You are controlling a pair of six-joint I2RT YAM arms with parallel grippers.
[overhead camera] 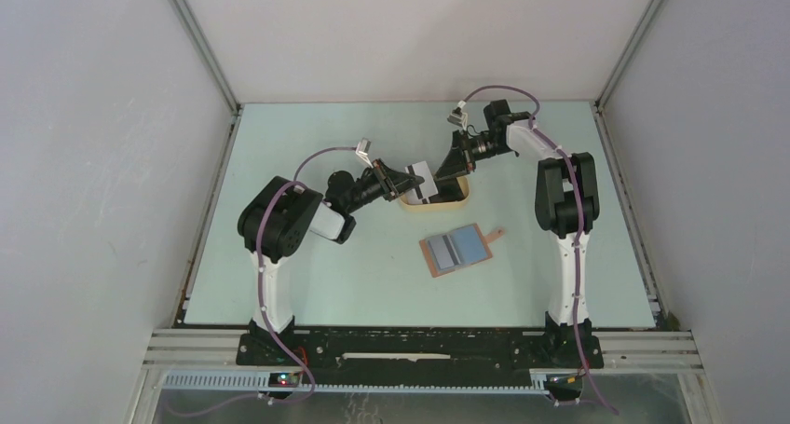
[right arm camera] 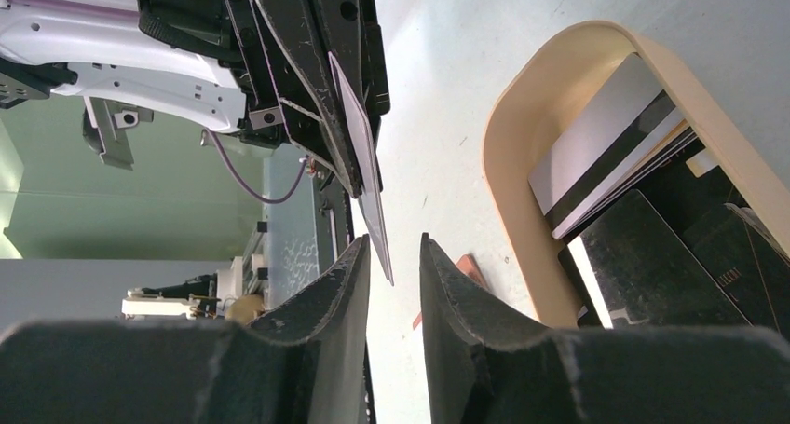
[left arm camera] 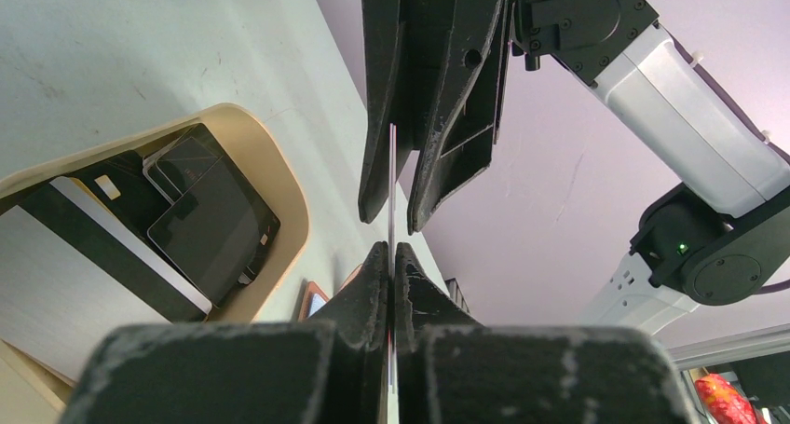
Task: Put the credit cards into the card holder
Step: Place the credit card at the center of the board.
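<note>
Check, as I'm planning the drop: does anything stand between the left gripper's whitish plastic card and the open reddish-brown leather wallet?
Nothing visible does. The right gripper, jaws apart, straddles the far edge of the whitish plastic card; the open reddish-brown leather wallet lies apart, uncovered.

1 whitish card point(overhead camera: 421, 176) aloft over tray point(overhead camera: 435, 206), dark cards point(left arm camera: 210, 221) inside, card holder point(overhead camera: 456, 250) open flat.

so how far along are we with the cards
Early. Done: one card, it seems; the wallet lies open and a grey card shows in it from above. In hand: the left tool is shut on one card over the tray, and the right tool has its open jaws round the card's free edge, like a handover. Left: that card and the other cards in the tray.
</note>
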